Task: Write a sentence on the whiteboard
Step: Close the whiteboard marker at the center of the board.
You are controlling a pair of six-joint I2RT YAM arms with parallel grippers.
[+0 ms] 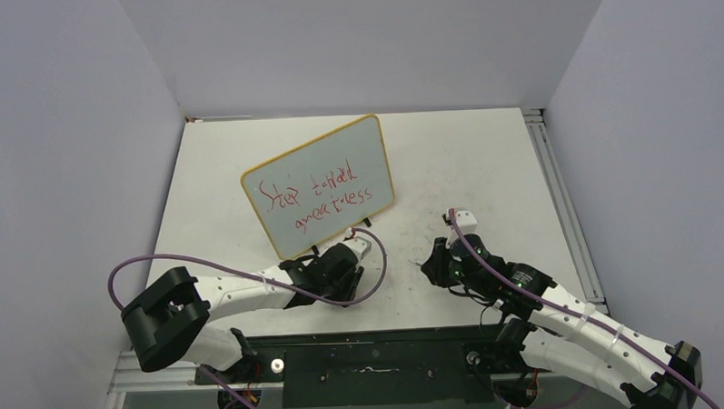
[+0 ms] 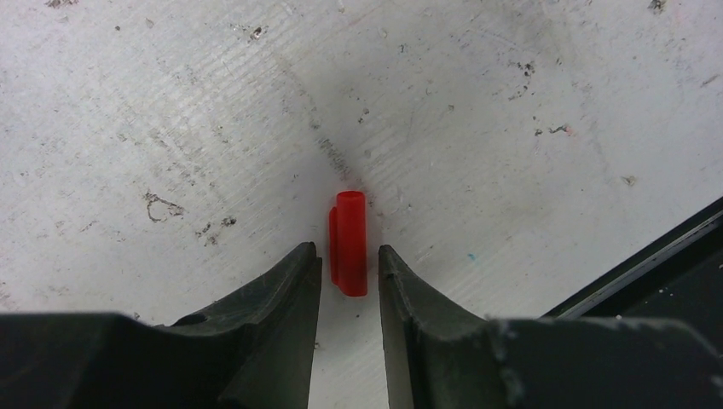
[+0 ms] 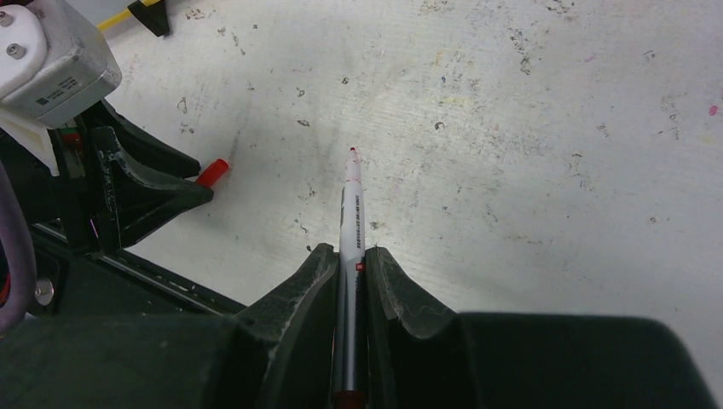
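Right claw pinches a slim grey marker over a scuffed white table; left claw, slightly spread, flanks a stubby red cap; rounded whiteboard bears a thin red sentence.

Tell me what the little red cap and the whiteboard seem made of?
The red cap looks like smooth plastic: even colour, soft sheen. The whiteboard shows a pale smooth face and thin yellow-orange frame, probably plastic; too small to confirm.
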